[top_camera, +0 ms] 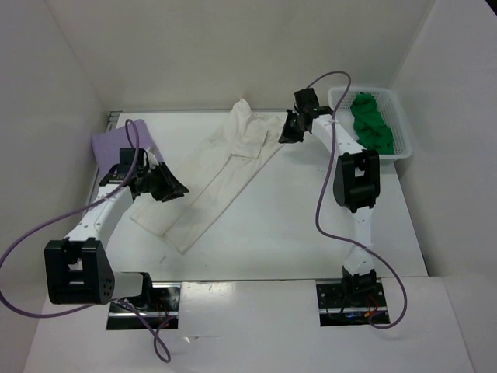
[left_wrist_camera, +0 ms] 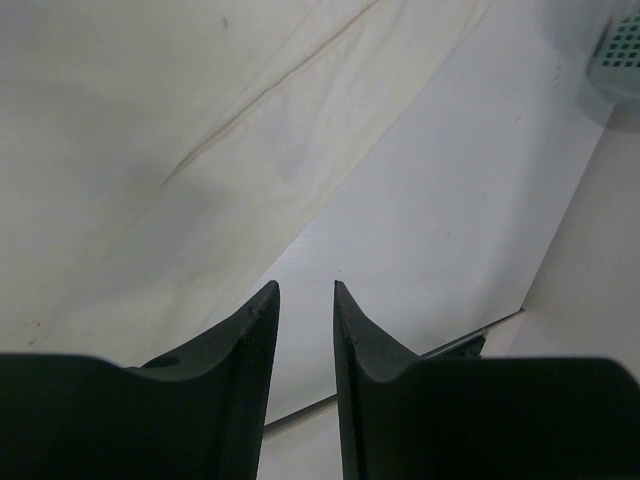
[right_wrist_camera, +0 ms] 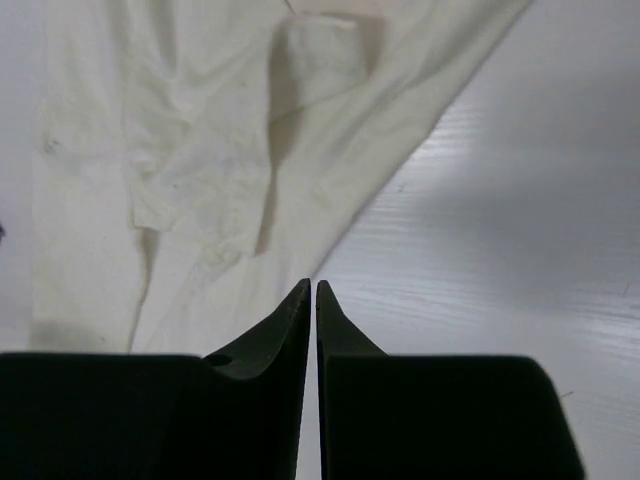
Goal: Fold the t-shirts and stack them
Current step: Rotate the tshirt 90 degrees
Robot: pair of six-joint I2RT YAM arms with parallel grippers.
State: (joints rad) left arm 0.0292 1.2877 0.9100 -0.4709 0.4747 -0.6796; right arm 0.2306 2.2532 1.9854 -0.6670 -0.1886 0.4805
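Observation:
The cream white t-shirt (top_camera: 221, 167) lies in a long diagonal strip across the table, partly folded lengthwise, with its crumpled top at the back. The lavender t-shirt (top_camera: 116, 144) lies folded at the back left. The green t-shirt (top_camera: 371, 120) is bunched in the basket. My left gripper (top_camera: 177, 189) hovers at the cream shirt's left edge, slightly open and empty; in the left wrist view (left_wrist_camera: 305, 287) it holds nothing, with the cream shirt (left_wrist_camera: 200, 150) beyond it. My right gripper (top_camera: 286, 134) is shut and empty at the shirt's upper right edge, as the right wrist view (right_wrist_camera: 312, 283) shows, over the cream cloth (right_wrist_camera: 200, 150).
A white mesh basket (top_camera: 403, 130) stands at the back right, and its corner shows in the left wrist view (left_wrist_camera: 620, 50). White walls close in the table (top_camera: 295, 225) on the left, back and right. Purple cables loop off both arms.

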